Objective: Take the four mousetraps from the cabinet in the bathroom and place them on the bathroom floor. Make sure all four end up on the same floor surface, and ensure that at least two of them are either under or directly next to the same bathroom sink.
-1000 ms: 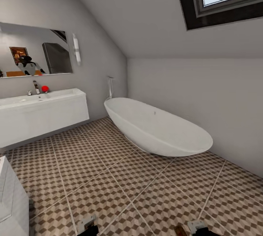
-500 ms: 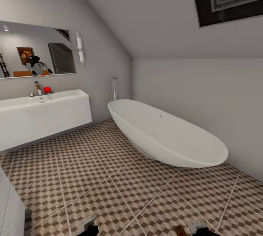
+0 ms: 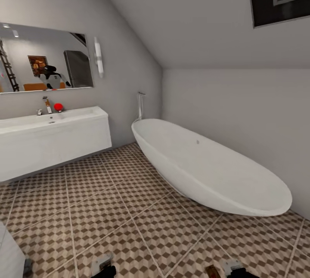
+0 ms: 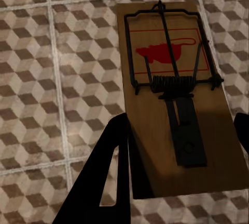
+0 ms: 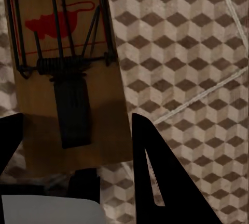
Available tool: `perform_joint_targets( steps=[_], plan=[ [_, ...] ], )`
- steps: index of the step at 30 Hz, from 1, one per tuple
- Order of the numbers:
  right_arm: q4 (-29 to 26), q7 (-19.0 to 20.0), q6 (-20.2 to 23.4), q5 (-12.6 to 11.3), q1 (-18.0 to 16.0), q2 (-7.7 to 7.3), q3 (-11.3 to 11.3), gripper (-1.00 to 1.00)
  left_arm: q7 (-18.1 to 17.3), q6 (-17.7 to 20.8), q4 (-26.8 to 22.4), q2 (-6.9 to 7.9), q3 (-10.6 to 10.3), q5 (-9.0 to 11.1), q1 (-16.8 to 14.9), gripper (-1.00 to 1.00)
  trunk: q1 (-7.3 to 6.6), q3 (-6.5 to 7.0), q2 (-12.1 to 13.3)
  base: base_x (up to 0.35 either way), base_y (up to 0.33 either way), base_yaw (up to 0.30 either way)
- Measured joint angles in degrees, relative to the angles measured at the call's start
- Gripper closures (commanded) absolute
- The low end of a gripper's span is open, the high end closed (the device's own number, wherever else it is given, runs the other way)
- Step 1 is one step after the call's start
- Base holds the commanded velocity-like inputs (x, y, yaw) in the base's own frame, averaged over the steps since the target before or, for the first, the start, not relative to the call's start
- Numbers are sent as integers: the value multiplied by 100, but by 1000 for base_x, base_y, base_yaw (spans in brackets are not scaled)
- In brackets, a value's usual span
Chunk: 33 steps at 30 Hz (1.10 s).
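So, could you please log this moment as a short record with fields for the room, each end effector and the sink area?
room: bathroom with cube-patterned floor, white bathtub, wall mirror
left end effector: shut on a mousetrap, held above the floor tiles
right end effector: shut on a second mousetrap, also above the tiles
sink: on a white vanity unit at the left wall, with a tap and a red object behind it
floor beside vanity: no mousetrap visible
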Motion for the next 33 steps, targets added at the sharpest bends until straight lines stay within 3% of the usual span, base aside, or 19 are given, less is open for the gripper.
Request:
perform_joint_targets(
  steps=[12,33],
  plan=[
    [-1,-11,-1,11,0,-1,0,100,0,-7,1,0,0,0,0,100,0,0,0,323,0,120],
    [0,-12,-9,-3,0,-8,-5,100,0,-8,0,0,0,0,0,100,0,0,0,323,0,263]
  ],
)
